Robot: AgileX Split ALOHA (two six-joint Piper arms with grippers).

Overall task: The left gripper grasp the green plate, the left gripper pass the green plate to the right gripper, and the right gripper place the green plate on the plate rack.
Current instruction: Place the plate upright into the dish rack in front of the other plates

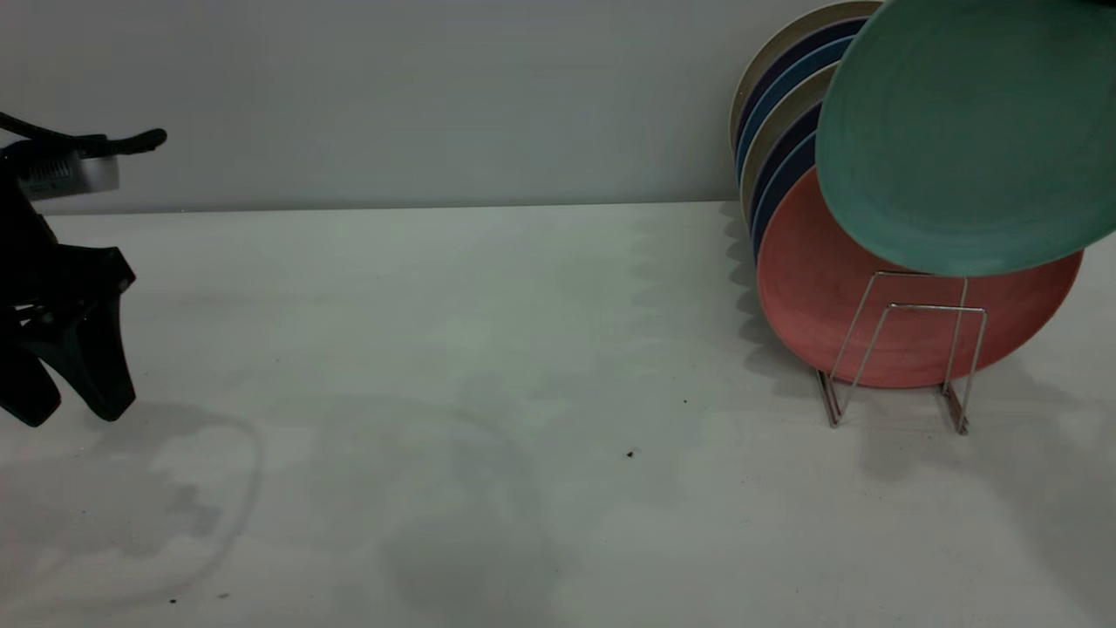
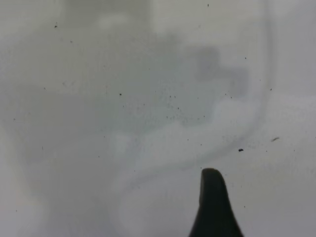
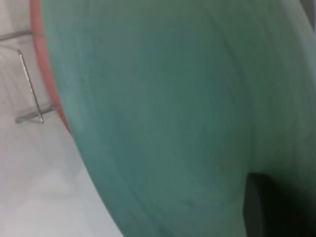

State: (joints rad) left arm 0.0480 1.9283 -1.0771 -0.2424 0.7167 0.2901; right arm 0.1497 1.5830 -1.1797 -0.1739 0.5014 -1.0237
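The green plate [image 1: 968, 131] hangs tilted in the air at the upper right, in front of and above the plates in the plate rack [image 1: 907, 349]. Its lower edge overlaps the top of the salmon-pink plate [image 1: 837, 305]. It fills the right wrist view [image 3: 173, 113], where one black finger [image 3: 269, 207] of my right gripper lies against it. The right gripper itself is outside the exterior view. My left gripper [image 1: 70, 410] hangs at the far left well above the table, jaws spread and empty. One of its fingers [image 2: 213, 207] shows over bare table.
Several blue and beige plates [image 1: 776, 113] stand in the rack behind the salmon-pink plate. Two empty wire loops [image 1: 959, 349] stand in front of it; the rack also shows in the right wrist view [image 3: 29, 84]. A grey wall runs behind the white table [image 1: 488, 349].
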